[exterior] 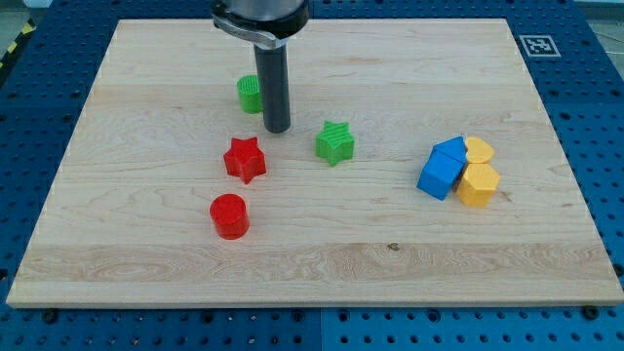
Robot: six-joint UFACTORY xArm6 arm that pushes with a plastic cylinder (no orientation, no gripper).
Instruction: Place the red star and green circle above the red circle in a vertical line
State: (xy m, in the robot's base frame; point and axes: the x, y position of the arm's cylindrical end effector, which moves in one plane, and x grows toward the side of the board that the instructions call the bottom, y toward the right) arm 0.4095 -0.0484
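Note:
The red circle (230, 215) lies left of the board's middle, toward the view's bottom. The red star (245, 159) sits just above it and slightly to the right. The green circle (250, 94) is higher up, partly hidden behind my rod. My tip (278, 129) rests on the board just right of and below the green circle, above and right of the red star, and left of a green star (334, 142).
A cluster at the view's right holds two blue blocks (444, 170), a yellow heart (479, 149) and a yellow hexagon (479, 184). The wooden board (312, 278) lies on a blue perforated table. A marker tag (537, 44) sits at the top right.

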